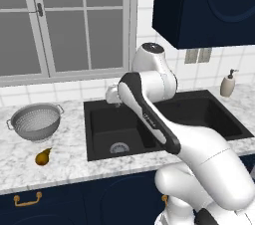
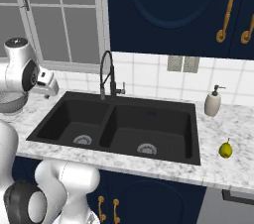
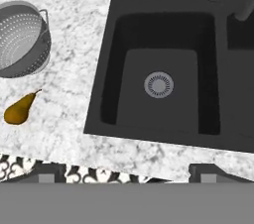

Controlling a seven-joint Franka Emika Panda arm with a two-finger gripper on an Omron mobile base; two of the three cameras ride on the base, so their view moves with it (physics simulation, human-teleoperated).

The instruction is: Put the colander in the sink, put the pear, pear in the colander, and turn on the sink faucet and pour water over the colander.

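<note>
Silver-grey and pricked all over with small holes, the colander (image 1: 36,122) sits upright on the marble counter (image 1: 64,157) to the left of the sink (image 1: 164,119), well apart from its rim; a small loop handle shows at each side of its rim. From the hand view the colander (image 3: 21,38) is a deep round bowl, shaded inside. Just in front of it, near but not touching, lies the brownish-orange pear (image 1: 43,157), on its side with its short stem pointing toward the colander.

The sink is matte black, with two rectangular basins and a round silver drain (image 2: 83,140) in each. The tall black sink faucet (image 2: 106,75) rises behind the divider, its neck coiled like a spring.

The gripper (image 1: 112,94) hangs high in front of the left basin; whether its fingers stand apart or together I cannot tell.

Further right a beige soap dispenser (image 2: 213,102) stands at the wall, and the yellow-green pear (image 2: 225,149) rests upright on the counter right of the sink.
</note>
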